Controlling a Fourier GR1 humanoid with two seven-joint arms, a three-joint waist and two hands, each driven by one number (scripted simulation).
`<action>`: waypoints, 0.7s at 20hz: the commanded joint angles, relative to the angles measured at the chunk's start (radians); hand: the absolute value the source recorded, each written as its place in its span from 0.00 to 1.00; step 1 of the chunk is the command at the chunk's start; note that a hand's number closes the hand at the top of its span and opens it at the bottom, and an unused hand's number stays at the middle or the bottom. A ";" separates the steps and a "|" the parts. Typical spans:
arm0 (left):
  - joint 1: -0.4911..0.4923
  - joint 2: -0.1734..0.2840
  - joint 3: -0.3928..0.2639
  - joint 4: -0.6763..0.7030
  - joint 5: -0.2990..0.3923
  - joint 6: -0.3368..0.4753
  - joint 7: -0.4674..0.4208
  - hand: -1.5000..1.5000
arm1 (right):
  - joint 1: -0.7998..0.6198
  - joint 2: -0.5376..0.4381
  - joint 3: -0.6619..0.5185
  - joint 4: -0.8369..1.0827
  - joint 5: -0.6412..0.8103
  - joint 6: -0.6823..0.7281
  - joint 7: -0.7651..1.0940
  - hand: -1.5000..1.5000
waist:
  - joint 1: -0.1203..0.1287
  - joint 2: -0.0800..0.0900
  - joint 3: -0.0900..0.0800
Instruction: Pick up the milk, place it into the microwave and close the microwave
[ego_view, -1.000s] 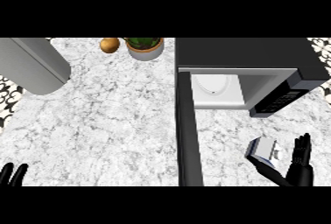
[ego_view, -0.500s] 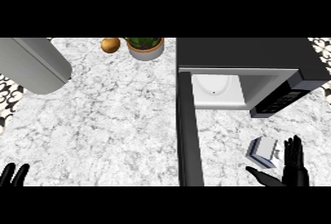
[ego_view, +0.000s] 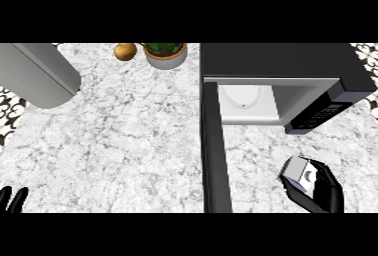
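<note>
Since half a second ago the right hand (ego_view: 322, 191) has closed in on the milk (ego_view: 299, 173): then its fingers stood straight up just right of the carton, thumb spread wide toward the near side, and now they lie against the carton's right face with the thumb coming round beneath its near end. The hand's fingers are curled round the carton, which is small, grey and white, tilted, and sits on the marble counter (ego_view: 140, 135) at the near right, in front of the microwave (ego_view: 284, 75) and well apart from its opening. Whether the carton has left the counter I cannot tell. It has hardly shifted from where it lay before.

Nothing else has changed. At the far right the black microwave stands with its door (ego_view: 214, 150) swung fully out, a dark strip running from the oven's left edge toward the near edge of the view. Its pale interior shows a white turntable plate (ego_view: 241, 97), and the keypad lies along its right side.

At the near left corner the left hand (ego_view: 13, 199) rests at the edge as it did earlier, fingers straight and pointing up, touching nothing.

At the far left a grey rounded appliance (ego_view: 35, 72) lies on the counter. Far centre, a potted plant (ego_view: 165, 52) stands beside a brown rounded object (ego_view: 125, 51) just to its left.
</note>
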 joint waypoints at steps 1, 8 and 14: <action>0.000 0.002 0.011 -0.005 0.019 -0.010 0.002 0.00 | -0.042 0.032 -0.035 -0.044 0.023 -0.211 -0.022 1.00 | -0.001 -0.001 -0.001; -0.027 0.012 0.050 0.043 0.043 -0.024 0.003 0.00 | 0.095 0.090 0.058 -0.355 0.013 -0.136 0.072 1.00 | -0.011 -0.002 -0.001; 0.035 -0.013 0.007 0.039 0.003 -0.060 -0.050 0.00 | 0.043 -0.120 0.085 -0.282 -0.017 0.199 0.112 1.00 | -0.002 -0.002 -0.001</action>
